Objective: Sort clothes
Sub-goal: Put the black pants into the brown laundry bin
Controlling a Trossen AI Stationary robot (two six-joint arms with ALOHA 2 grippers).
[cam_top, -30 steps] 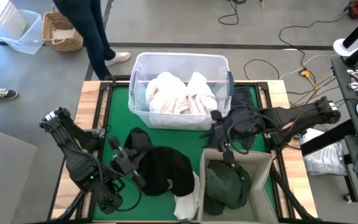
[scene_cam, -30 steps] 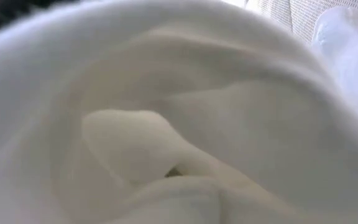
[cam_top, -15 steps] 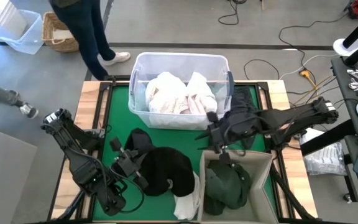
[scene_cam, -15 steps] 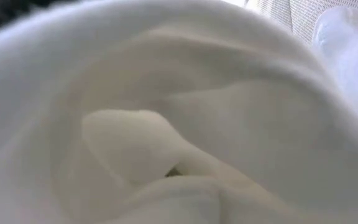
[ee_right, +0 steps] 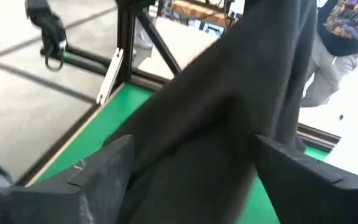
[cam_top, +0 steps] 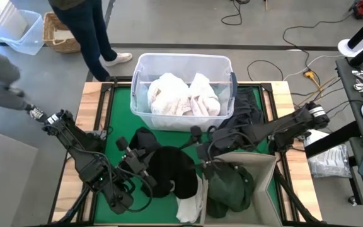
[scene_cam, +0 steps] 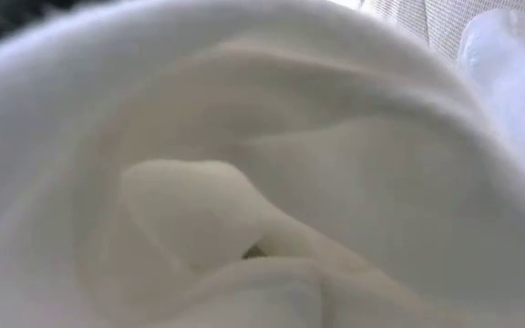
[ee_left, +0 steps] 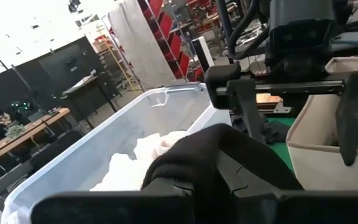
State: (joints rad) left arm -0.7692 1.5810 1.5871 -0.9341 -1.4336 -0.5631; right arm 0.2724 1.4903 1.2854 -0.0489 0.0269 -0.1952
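White cloth fills nearly the whole low view, pressed right up against the lens. Soft folds curve across it, and one rounded lobe of the fabric bulges forward left of centre, a dark crease tucked just under its edge. Up in the top right corner, a sliver of clear plastic peeks past the cloth. No claw shows here, so nothing can be placed against one.

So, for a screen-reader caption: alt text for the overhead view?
Left gripper shut on black garment on green table; right gripper open beside it. Behind, clear tub holds white clothes; beige fabric box holds green garment.
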